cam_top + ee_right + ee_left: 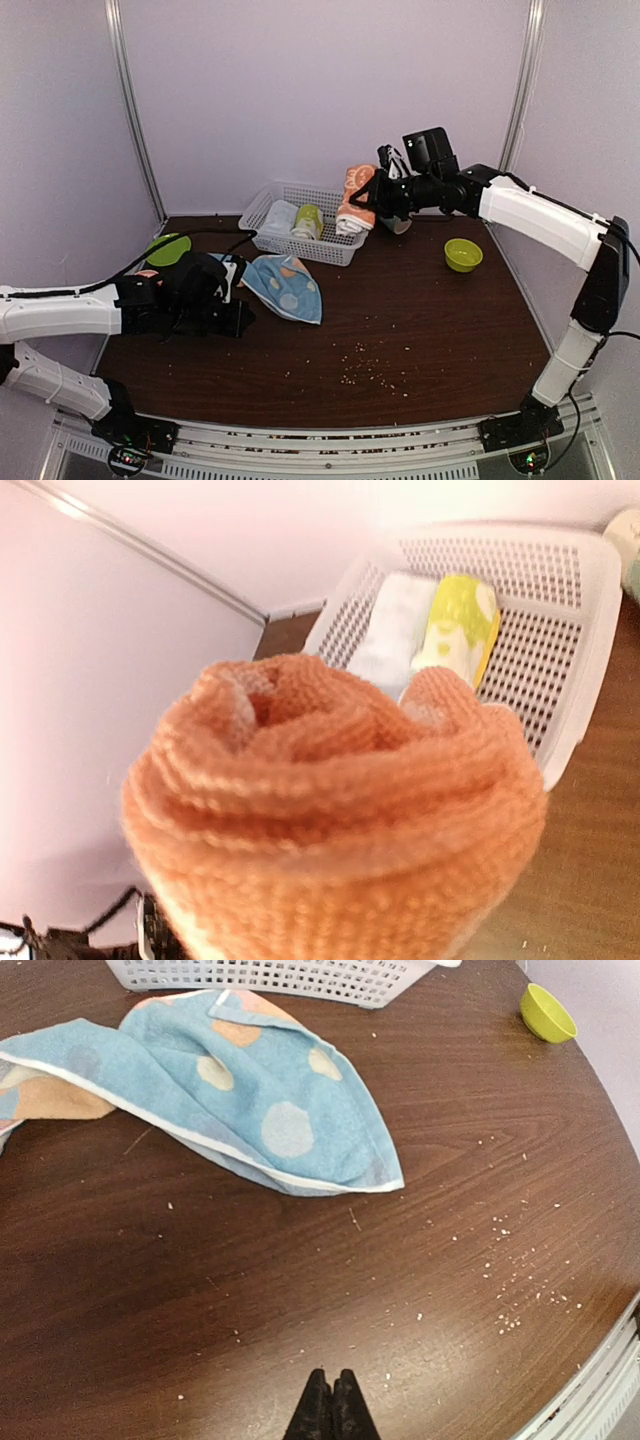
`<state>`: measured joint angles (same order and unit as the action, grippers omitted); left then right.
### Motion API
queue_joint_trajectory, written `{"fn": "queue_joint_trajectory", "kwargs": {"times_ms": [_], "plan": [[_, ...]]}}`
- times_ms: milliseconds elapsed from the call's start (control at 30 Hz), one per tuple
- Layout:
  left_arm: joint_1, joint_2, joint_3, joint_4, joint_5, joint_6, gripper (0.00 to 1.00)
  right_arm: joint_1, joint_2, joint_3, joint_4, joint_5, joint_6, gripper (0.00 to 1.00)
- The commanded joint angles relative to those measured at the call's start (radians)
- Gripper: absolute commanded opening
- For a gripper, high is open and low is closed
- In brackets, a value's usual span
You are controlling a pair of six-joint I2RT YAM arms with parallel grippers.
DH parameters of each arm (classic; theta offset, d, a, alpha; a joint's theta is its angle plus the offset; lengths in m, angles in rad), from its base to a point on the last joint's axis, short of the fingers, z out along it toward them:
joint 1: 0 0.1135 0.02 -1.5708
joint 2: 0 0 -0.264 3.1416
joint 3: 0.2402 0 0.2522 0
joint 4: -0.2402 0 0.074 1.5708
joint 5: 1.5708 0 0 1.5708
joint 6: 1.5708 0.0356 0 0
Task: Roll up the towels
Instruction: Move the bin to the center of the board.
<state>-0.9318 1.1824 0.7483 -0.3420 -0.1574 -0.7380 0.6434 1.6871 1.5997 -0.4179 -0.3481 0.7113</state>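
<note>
Halfway I reckon: my right gripper [378, 197] is clamped on the rolled peach-orange terry towel [355, 200] over the white plastic mesh basket [262, 206], the light blue spotted cloth towel [288, 286] lies unrolled beside it, left gripper [332, 1410] closed on nothing.

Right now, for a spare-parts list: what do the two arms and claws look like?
The left arm and right arm have white shells with black joints. The left claw is black with slim pointed tips. A thin black cable leads off the left arm.
</note>
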Motion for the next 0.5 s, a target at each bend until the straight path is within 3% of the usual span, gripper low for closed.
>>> {"fn": "queue_joint_trajectory", "kwargs": {"times_ms": [0, 300, 467], "plan": [[-0.004, -0.016, 0.031, -0.027, -0.088, 0.049, 0.0, -0.098, 0.166, 0.165, 0.103, -0.022, -0.016, 0.0], [-0.001, 0.039, 0.092, -0.097, -0.147, 0.083, 0.0, -0.17, 0.654, 0.732, 0.03, -0.095, 0.065, 0.0], [0.006, 0.066, 0.111, -0.11, -0.16, 0.095, 0.0, -0.174, 0.749, 0.783, 0.025, -0.091, 0.101, 0.0]]}}
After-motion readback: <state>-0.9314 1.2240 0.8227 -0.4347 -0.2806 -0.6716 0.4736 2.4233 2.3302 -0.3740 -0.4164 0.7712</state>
